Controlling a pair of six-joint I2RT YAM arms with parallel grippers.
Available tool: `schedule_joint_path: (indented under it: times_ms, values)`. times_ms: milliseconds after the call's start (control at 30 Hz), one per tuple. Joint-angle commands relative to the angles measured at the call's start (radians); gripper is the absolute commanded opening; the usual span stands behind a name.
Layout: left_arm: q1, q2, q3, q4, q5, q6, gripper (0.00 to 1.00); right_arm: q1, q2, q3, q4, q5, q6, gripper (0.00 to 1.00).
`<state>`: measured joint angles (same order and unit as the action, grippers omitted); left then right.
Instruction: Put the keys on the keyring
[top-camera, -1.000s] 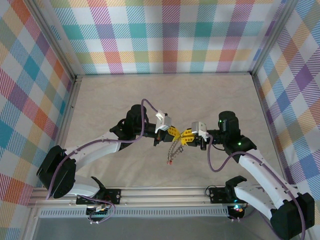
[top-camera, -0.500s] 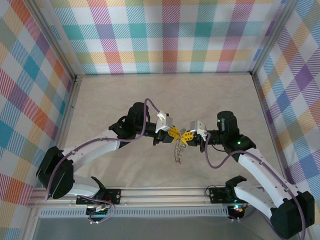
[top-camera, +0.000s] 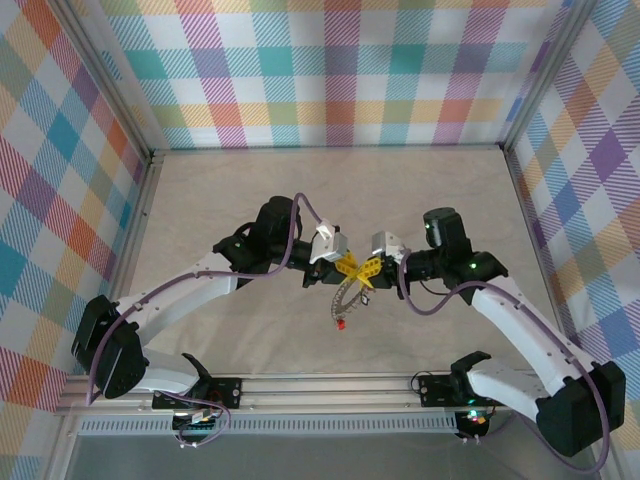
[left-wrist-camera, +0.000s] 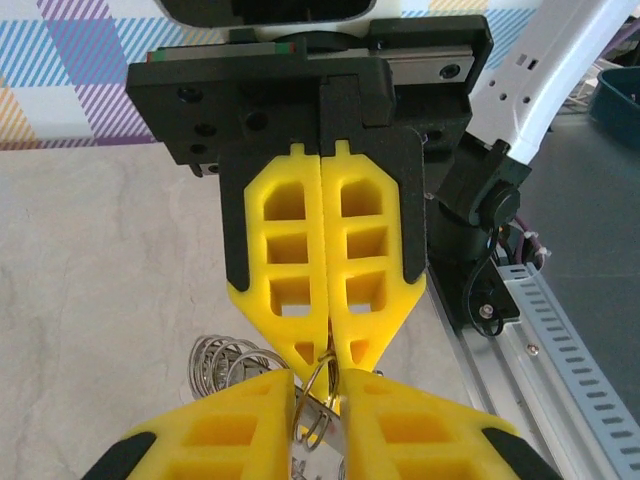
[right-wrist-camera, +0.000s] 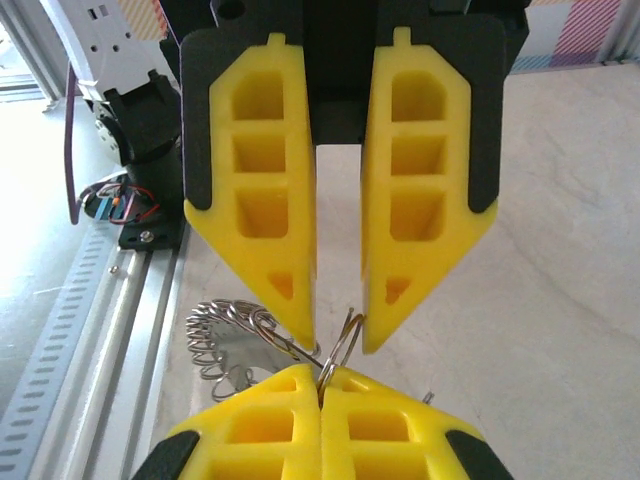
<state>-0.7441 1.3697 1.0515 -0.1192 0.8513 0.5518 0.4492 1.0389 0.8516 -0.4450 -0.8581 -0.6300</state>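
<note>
Robot test cell in a lab.
Plaid cloth walls (top-camera: 340, 70) on aluminium framing enclose a beige tabletop (top-camera: 250, 190) on three sides; cabled robot arms (top-camera: 180, 300) bolt to a slotted rail (top-camera: 330, 385) along its near edge.

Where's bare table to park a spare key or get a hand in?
Free: the table strip along the back wall, and the far-right corner beyond the right arm. Crowded: centre, where the left gripper and right gripper meet at the keyring; the left arm crosses the near left.

Keyring (top-camera: 347, 298), in the air above table (top-camera: 230, 190) ctr (behind front rail (top-camera: 330, 384))
</note>
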Motion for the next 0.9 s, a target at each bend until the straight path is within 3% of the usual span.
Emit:
schedule_joint_path:
  times_ms: [0,167,200,267,333,467,567,700,867]
  values:
    - [-0.006,-0.009,0.043,-0.098,0.021,0.068,0.19,0.006,0.017,0.063,-0.043,-0.063,-0.049,0.0]
    - [-0.006,0.009,0.088,-0.251,0.043,0.162,0.19,0.006,0.02,0.076,-0.017,-0.066,-0.034,0.0]
    - [-0.006,0.012,0.095,-0.274,0.048,0.178,0.16,0.008,0.023,0.076,-0.012,-0.067,-0.033,0.0]
    - [-0.007,0.016,0.108,-0.307,0.056,0.2,0.0,0.008,0.028,0.082,-0.013,-0.063,-0.038,0.0]
    - [-0.005,0.016,0.11,-0.307,0.051,0.198,0.0,0.008,0.032,0.087,-0.019,-0.053,-0.043,0.0]
    - [-0.003,0.029,0.132,-0.336,0.052,0.191,0.0,0.007,0.016,0.071,0.011,-0.028,-0.04,0.12]
    - [0.006,0.009,0.094,-0.225,-0.004,0.096,0.0,0.008,-0.011,0.05,0.025,0.02,-0.034,0.2]
    - [0.027,-0.05,0.01,-0.012,0.011,-0.022,0.0,0.008,-0.042,0.005,0.057,0.046,-0.024,0.22]
    - [0.035,-0.063,-0.009,0.034,0.024,-0.051,0.0,0.009,-0.047,-0.023,0.085,0.037,-0.011,0.22]
